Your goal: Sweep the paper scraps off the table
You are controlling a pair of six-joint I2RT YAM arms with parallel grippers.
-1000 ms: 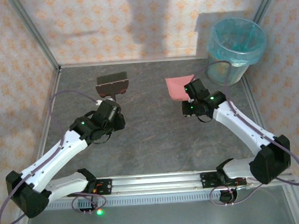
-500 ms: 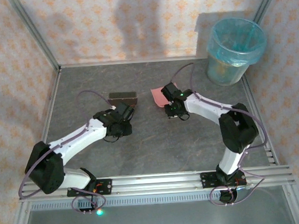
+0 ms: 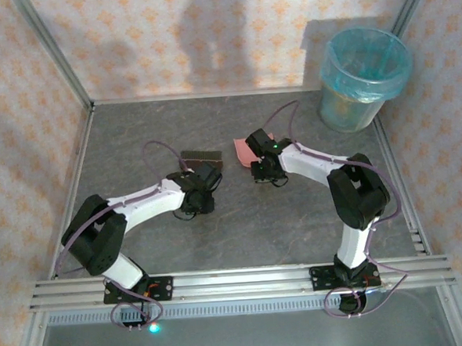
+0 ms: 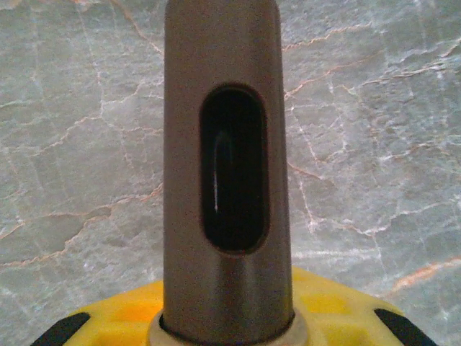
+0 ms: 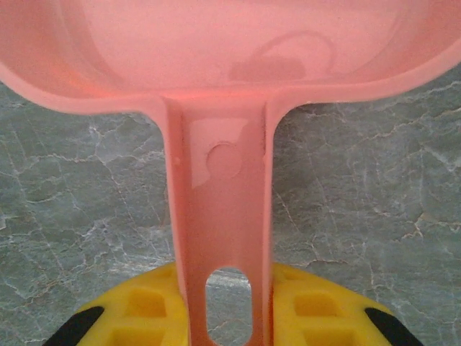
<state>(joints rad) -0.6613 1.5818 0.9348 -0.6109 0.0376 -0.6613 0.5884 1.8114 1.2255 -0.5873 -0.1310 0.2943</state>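
soft even light, blurry close-ups

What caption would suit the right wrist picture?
Yellow jaws grip the handle of the pink dustpan over the mottled grey table.

Beige patterned walls [image 3: 231, 40], alu corner rails [image 3: 51, 54], soft shadows.

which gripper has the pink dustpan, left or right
The right gripper is closed on the dustpan by its pink handle. The left gripper grips the dark brown brush instead.
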